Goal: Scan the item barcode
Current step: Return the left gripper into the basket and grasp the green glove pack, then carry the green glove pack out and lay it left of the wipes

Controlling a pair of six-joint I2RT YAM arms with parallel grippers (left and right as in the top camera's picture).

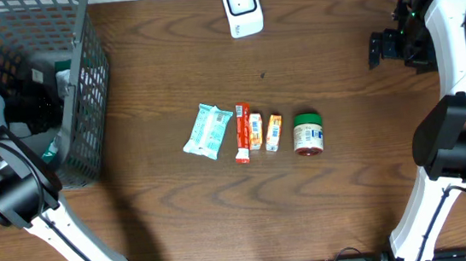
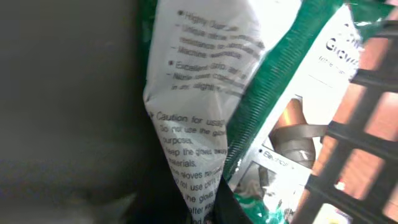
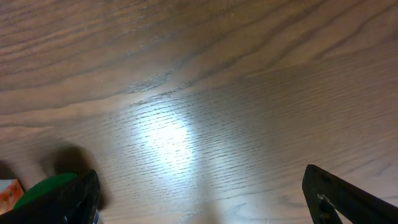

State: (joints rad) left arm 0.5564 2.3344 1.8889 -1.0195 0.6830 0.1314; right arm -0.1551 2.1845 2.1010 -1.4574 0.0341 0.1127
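My left gripper (image 1: 32, 107) is down inside the grey mesh basket (image 1: 83, 85). In the left wrist view it (image 2: 208, 211) is shut on a white and green glove package (image 2: 199, 93), with a fold of the printed plastic pinched between the dark fingers (image 2: 180, 205). No barcode shows on the package. The white scanner (image 1: 241, 7) stands at the back middle of the table. My right gripper (image 1: 384, 47) hovers open over bare wood at the right, with its fingers (image 3: 348, 196) wide apart and nothing between them.
A row of items lies mid-table: a teal packet (image 1: 208, 131), a red stick pack (image 1: 242, 132), two small orange packets (image 1: 274, 132) and a green-lidded jar (image 1: 308, 133). The basket's mesh wall (image 2: 367, 124) stands close to the right of the held package.
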